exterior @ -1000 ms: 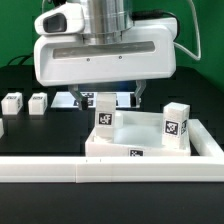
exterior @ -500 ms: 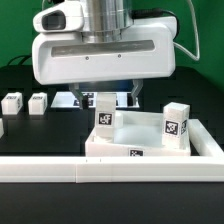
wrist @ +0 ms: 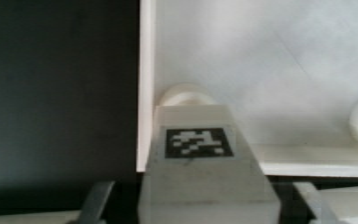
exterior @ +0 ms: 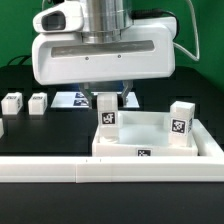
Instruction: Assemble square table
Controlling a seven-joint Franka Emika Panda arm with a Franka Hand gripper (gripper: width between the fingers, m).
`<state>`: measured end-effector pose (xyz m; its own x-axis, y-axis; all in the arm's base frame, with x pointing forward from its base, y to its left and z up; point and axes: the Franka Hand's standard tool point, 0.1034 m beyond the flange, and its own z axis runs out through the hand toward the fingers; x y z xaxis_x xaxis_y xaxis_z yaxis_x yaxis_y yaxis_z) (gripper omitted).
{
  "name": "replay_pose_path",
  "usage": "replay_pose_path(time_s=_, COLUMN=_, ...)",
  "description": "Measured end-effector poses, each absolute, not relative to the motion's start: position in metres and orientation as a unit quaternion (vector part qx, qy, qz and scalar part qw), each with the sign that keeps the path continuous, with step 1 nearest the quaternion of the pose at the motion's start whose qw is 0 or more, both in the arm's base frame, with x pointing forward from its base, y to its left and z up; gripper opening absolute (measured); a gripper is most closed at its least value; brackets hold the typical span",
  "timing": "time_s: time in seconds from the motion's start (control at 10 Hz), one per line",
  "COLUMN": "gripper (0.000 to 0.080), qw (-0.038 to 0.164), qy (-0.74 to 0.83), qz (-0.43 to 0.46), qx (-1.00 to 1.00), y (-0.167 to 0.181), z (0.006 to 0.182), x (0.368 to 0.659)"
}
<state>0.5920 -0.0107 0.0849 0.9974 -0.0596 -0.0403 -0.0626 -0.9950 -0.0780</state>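
Observation:
The white square tabletop (exterior: 150, 150) lies upturned against the border wall, its side tag facing front. A tagged white leg (exterior: 106, 115) stands upright at its near corner on the exterior view's left. My gripper (exterior: 106, 98) hangs straight over that leg, with a finger close against each side. In the wrist view the leg (wrist: 202, 150) fills the space between the fingers (wrist: 101, 200), beside the tabletop (wrist: 265, 60) rim. Another leg (exterior: 181, 125) stands at the tabletop's corner on the exterior view's right. Two loose legs (exterior: 12, 103) (exterior: 38, 101) sit on the black table at the left.
The long white L-shaped border wall (exterior: 110, 170) runs along the front and up the exterior view's right side of the tabletop. The marker board (exterior: 70, 98) lies flat behind the gripper. The arm's wide white hand hides the area behind the tabletop.
The fingers have drawn in from wide apart to the sides of the leg. The tabletop and both standing legs have shifted a little toward the exterior view's right.

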Motion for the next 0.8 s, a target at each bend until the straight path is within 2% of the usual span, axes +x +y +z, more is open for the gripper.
replay_pose_path(time_s=0.4, gripper=0.0293, qw=0.040, qy=0.054, qz=0.020, qx=-0.998, y=-0.0105, z=0.0847, x=0.5919)
replay_pose_path(time_s=0.8, gripper=0.0293, qw=0.038, qy=0.225, qz=-0.007, qx=-0.974, y=-0.0084, z=0.0825, x=0.5947)
